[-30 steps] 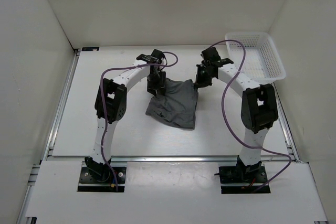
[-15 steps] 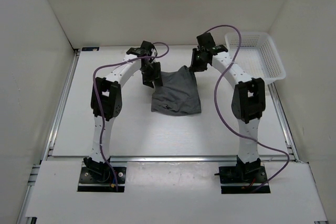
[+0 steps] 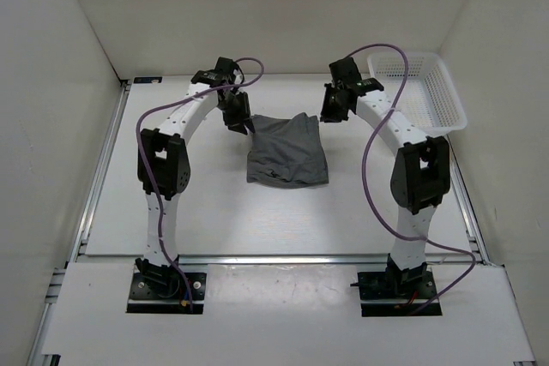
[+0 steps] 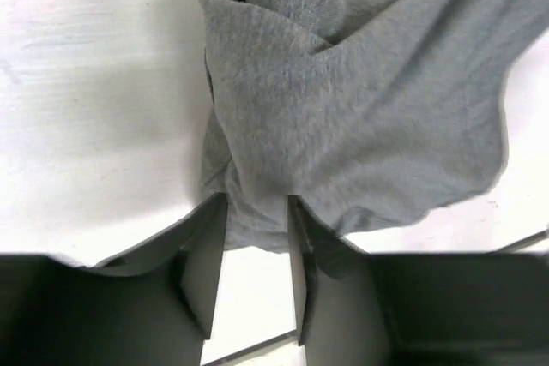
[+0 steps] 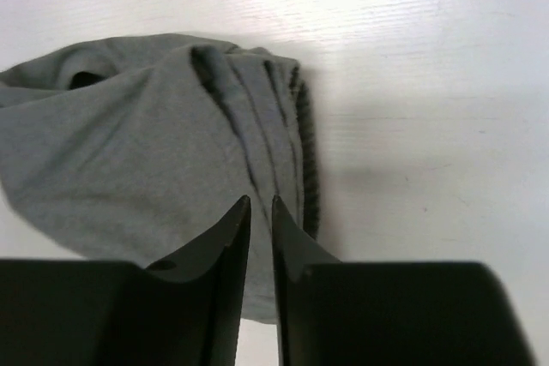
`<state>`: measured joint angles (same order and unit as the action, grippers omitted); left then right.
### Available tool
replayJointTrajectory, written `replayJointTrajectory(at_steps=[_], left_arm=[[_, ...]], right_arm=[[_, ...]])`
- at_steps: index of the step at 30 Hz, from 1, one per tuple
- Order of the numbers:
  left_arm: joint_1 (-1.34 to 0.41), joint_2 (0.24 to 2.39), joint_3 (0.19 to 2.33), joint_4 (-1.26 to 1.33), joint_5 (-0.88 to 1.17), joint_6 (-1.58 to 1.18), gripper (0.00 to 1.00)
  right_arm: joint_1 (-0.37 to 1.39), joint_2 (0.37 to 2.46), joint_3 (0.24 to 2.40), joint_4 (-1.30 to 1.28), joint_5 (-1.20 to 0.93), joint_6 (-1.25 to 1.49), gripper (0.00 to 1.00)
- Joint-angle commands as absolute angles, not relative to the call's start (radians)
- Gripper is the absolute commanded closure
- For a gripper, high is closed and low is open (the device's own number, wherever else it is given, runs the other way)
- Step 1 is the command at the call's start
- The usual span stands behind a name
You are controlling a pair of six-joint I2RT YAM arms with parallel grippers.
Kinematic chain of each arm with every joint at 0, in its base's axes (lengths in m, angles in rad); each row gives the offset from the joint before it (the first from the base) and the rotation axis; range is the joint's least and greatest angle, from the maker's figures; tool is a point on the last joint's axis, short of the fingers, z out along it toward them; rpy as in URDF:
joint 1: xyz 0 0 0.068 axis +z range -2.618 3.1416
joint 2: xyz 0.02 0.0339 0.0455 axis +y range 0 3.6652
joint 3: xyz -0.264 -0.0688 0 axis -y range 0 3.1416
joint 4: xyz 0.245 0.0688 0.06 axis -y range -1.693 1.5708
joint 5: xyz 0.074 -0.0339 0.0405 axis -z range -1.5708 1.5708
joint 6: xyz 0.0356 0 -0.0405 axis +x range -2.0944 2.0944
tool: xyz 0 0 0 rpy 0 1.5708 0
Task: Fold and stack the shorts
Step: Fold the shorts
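The grey shorts [image 3: 287, 152] lie mostly flat in the middle of the table, waistband toward the far side. My left gripper [image 3: 244, 123] is at their far left corner. In the left wrist view its jaws [image 4: 255, 233] stand open, with the edge of the shorts [image 4: 360, 109] lying between the fingertips and white table showing behind. My right gripper [image 3: 326, 117] is at the far right corner. In the right wrist view its jaws [image 5: 261, 201] are nearly together over the waistband folds of the shorts [image 5: 129, 143], and creases run into the tips.
A white mesh basket [image 3: 450, 96] stands at the far right corner of the table. White walls enclose the table on the left, back and right. Purple cables loop over both arms.
The right gripper pulled the shorts slightly toward the far side. The left gripper has partly closed and moved left and back. The right gripper has shifted back.
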<state>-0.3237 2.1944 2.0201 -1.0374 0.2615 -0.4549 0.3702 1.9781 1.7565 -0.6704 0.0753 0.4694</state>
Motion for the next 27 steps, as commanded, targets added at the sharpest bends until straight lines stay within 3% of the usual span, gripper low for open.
replayJointTrajectory(at_steps=[1, 2, 6, 16, 20, 25, 26, 27], left_arm=[[-0.318, 2.118, 2.026, -1.028, 0.297, -0.465, 0.62], [-0.318, 2.147, 2.037, -1.028, 0.298, -0.465, 0.71], [-0.318, 2.254, 2.117, -1.019, 0.311, -0.474, 0.86], [-0.308, 2.543, 2.367, -1.019, 0.247, -0.494, 0.88], [-0.308, 2.554, 2.387, -1.019, 0.247, -0.476, 0.76], [-0.308, 2.435, 2.387, -1.029, 0.21, -0.448, 0.38], [-0.308, 2.377, 2.387, -1.04, 0.21, -0.433, 0.24], [-0.308, 2.346, 2.387, -1.052, 0.195, -0.433, 0.18]], right_arm=[[0.383, 1.943, 1.755, -0.62, 0.012, 0.48, 0.81], [0.383, 1.971, 1.779, -0.62, -0.004, 0.48, 0.87], [0.394, 2.08, 1.874, -0.62, -0.074, 0.489, 0.88], [0.385, 2.37, 2.046, -0.664, 0.041, 0.538, 0.96], [0.385, 2.361, 2.026, -0.664, 0.041, 0.538, 0.97], [0.385, 2.205, 1.99, -0.673, 0.089, 0.528, 0.96], [0.385, 2.174, 1.99, -0.673, 0.1, 0.519, 0.87], [0.385, 2.11, 1.976, -0.673, 0.109, 0.518, 0.81]])
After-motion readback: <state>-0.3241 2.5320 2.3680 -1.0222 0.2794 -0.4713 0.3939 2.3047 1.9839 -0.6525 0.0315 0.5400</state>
